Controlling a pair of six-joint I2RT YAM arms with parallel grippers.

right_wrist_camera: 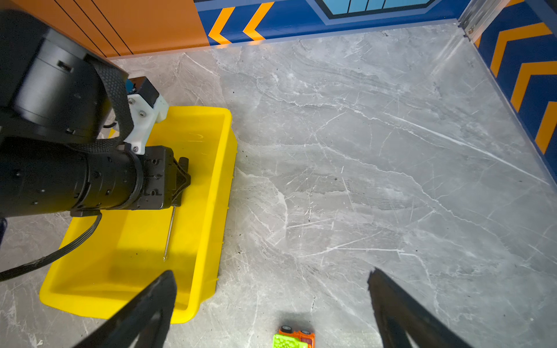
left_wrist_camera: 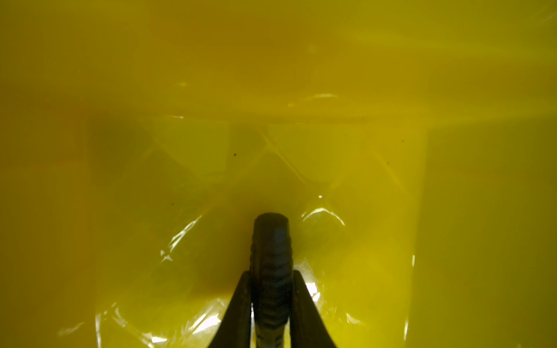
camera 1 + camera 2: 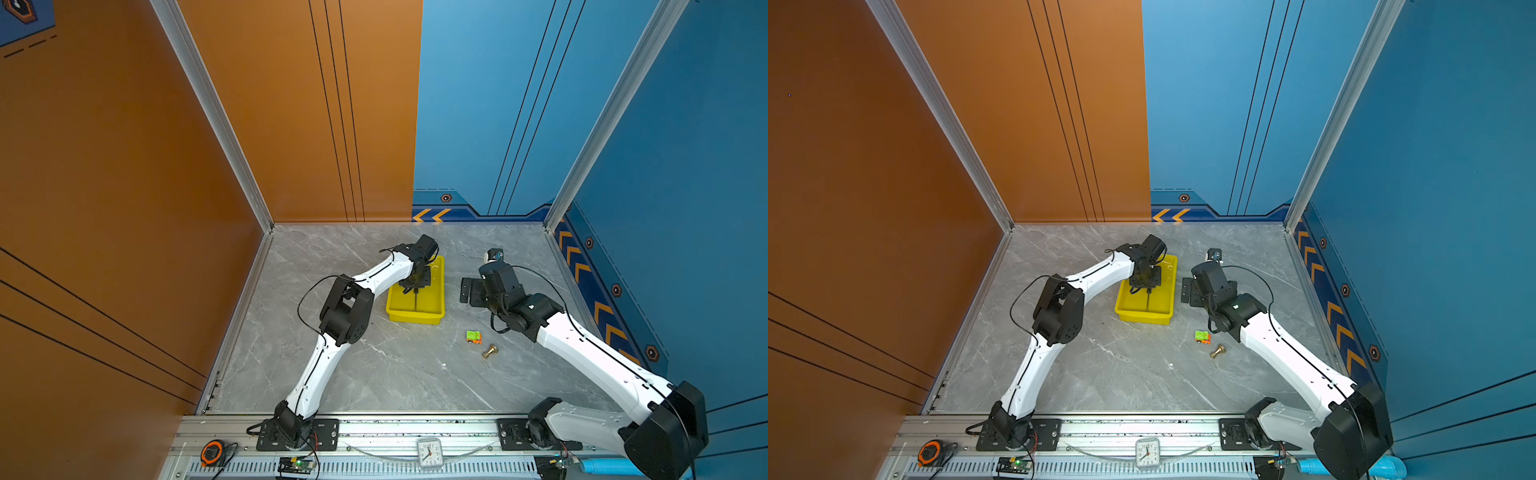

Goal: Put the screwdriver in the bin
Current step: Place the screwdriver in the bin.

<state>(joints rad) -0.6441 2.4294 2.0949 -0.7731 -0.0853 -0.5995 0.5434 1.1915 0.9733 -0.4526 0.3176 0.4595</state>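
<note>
Two arms [image 3: 313, 372] of glossy white shells, black joint housings, thin black cables [image 3: 299, 307], black taper-fingered hands [image 1: 271, 271]

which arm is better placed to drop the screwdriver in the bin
Left. The left gripper is shut on the screwdriver, low inside the bin. The right gripper is open and empty, outside the bin.
</note>
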